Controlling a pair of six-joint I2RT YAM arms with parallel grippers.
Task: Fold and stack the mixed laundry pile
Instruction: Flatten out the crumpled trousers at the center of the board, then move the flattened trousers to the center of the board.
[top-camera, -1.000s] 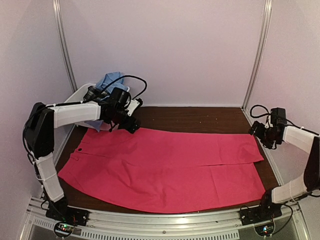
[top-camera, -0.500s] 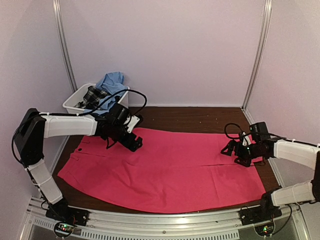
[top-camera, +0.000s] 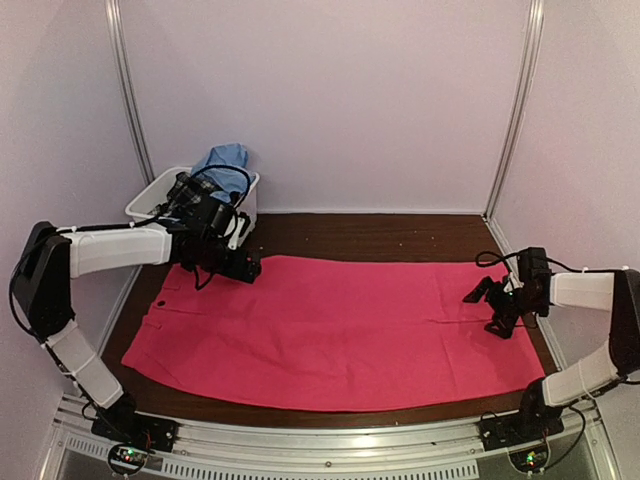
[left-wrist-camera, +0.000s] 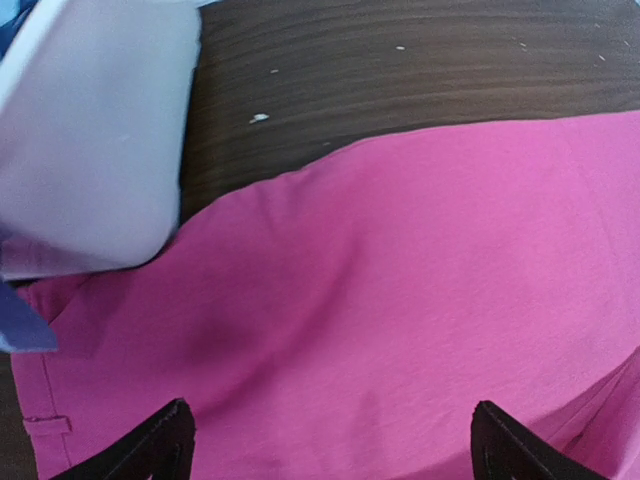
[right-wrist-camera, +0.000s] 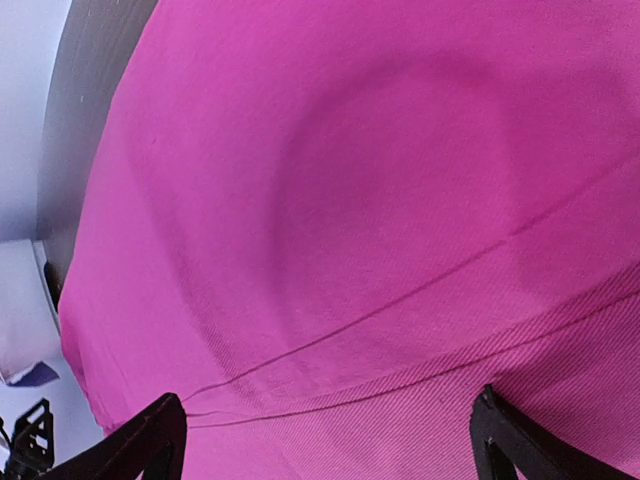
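Folding begins with the bright pink-red cloth (top-camera: 340, 325), which lies flat on the table (top-camera: 400, 228); other garments sit in the tub (top-camera: 145, 203).

Overhead view: the left gripper (top-camera: 240, 268) is at the cloth's far-left edge and the right gripper (top-camera: 490, 308) at its right end. Both are spread and hold nothing.

Left wrist view: pinch the far hem only.

Right wrist view: jaws wide above the cloth. Grip the hem and lift both ends evenly.

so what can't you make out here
- top external: the left arm covers much of the white tub; what lies under the blue shirt is hidden
- left wrist: the bottom edge cuts off the left gripper; contact with the pink cloth can't be told
- right wrist: same for the right gripper
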